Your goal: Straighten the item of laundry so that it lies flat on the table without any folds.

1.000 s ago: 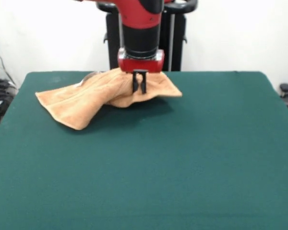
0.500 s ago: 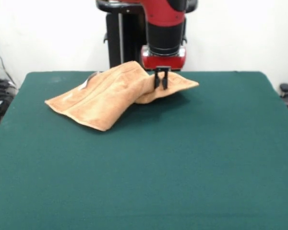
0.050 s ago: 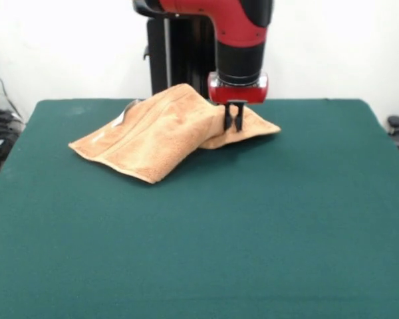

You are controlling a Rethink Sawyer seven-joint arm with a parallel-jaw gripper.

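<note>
While it sits toward the far side of the table, the towel is still bunched, not flat: a broad flap slopes down to its left w/ a stripe band running along it, and a fold ridge rises near its middle. Small white loop shows at towel's upper left edge. Gripper is at towel's right part, black fingers nearly together, pinching a raised bit of towel cloth. Red and black arm stands straight above towel's right end. Green table bare around towel.
</note>
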